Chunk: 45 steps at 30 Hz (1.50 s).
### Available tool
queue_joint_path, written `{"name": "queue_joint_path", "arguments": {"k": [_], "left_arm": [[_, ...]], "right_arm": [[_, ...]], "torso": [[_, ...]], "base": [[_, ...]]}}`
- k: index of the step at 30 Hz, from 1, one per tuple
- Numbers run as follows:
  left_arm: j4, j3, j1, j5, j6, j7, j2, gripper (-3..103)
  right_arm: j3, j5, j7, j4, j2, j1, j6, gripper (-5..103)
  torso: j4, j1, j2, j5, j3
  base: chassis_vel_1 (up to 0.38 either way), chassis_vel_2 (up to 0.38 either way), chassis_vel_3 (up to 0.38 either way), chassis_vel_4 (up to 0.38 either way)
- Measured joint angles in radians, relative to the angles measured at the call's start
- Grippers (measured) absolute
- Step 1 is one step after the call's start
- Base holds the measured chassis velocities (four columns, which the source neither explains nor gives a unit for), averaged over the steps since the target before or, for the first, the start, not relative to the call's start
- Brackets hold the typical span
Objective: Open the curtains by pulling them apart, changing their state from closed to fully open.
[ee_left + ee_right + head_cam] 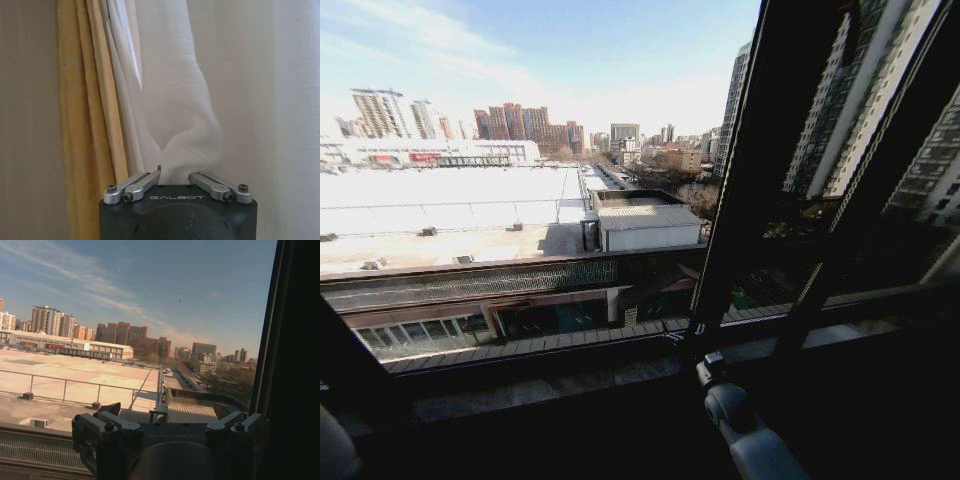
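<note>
**Left curtain bunched at left gripper; window bared**

In the left wrist view, the left gripper is seen low centre, fingers closed onto a fold of the sheer white curtains. The fabric lies directly ahead of the gripper and rises from it, long axis vertical, pleats running up the frame. A yellow drape hangs at left of frame. The right gripper is held before the bare window frame, fingers spread, nothing held. The left arm is judged nearer the fabric.
</note>
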Motion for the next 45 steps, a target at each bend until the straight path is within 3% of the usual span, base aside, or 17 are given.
{"name": "queue_joint_path", "arguments": {"k": [2,4,5,7,9,12,16,22,24,26,30,36,45], "left_arm": [[-0.047,0.007,0.009,-0.011,0.023,0.01,-0.023,0],[-0.154,0.018,0.023,-0.022,0.075,0.02,-0.076,11],[-0.154,0.018,0.023,-0.022,0.075,0.02,-0.076,11],[-0.242,0.028,0.035,0.001,0.1,0.014,-0.132,22],[-0.256,0.029,0.037,0.007,0.102,0.011,-0.141,22],[-0.358,0.043,0.052,0.057,0.108,-0.017,-0.221,38],[-0.446,0.06,0.072,0.098,0.104,-0.034,-0.295,48],[-0.592,0.139,0.093,0.169,0.09,-0.053,-0.381,76],[-0.622,0.155,0.102,0.186,0.084,-0.054,-0.394,76],[-0.683,0.186,0.129,0.233,0.061,-0.055,-0.429,86],[-0.74,0.222,0.164,0.283,0.017,-0.047,-0.456,98],[-0.773,0.279,0.192,0.324,-0.029,-0.027,-0.471,100],[-0.814,0.449,0.241,0.433,-0.109,-0.011,-0.524,100]], "right_arm": [[0.0,0.0,0.0,0.0,0.0,0.0,0.0,100],[0.0,0.0,0.0,0.0,0.0,0.0,0.0,100],[0.0,0.0,0.0,0.0,0.0,0.0,0.0,100],[0.0,0.0,0.0,0.0,0.0,0.0,0.0,100],[0.0,0.0,0.0,0.0,0.0,0.0,0.0,100],[0.0,0.0,0.0,0.0,0.0,0.0,0.0,100],[0.0,0.0,0.0,0.0,0.0,0.0,0.0,100],[0.0,0.0,0.0,0.0,0.0,0.0,0.0,100],[0.0,0.0,0.0,0.0,0.0,0.0,0.0,100],[0.0,0.0,0.0,0.0,0.0,0.0,0.0,100],[0.0,0.0,0.0,0.0,0.0,0.0,0.0,100],[0.0,0.0,0.0,0.0,0.0,0.0,0.0,100],[0.0,0.0,0.0,0.0,0.0,0.0,0.0,100]], "torso": [[0.0,0.0,0.0,0.0001,0.0],[0.0004,0.0,0.0,-0.0001,0.0],[0.0004,0.0,0.0,-0.0001,0.0],[0.0006,0.0,0.0,-0.0001,0.0],[0.0008,0.0,0.0,-0.0001,0.0],[0.0005,0.0,0.0,0.0002,0.0],[0.0006,0.0,0.0,0.0001,0.0],[0.0003,0.0,0.0,0.0,0.0],[-0.0002,0.0,0.0,0.0,0.0],[0.0004,0.0,0.0,0.0002,0.0],[0.0007,0.0,0.0,0.0003,0.0],[0.0006,0.0,0.0,0.0001,0.0],[0.0005,0.0,0.0,0.0,0.0]], "base": [[0.0,0.0,0.0,0.0],[0.0,0.0,0.0,0.0],[0.0,0.0,0.0,0.0],[0.0,0.0,0.0,0.0],[0.0,0.0,0.0,0.0],[0.0,0.0,0.0,0.0],[0.0,0.0,0.0,0.0],[0.0,0.0,0.0,0.0],[0.0,0.0,0.0,0.0],[0.0,0.0,0.0,0.0],[0.0,0.0,0.0,0.0],[0.0,0.0,0.0,0.0],[0.0,0.0,0.0,0.0]]}}
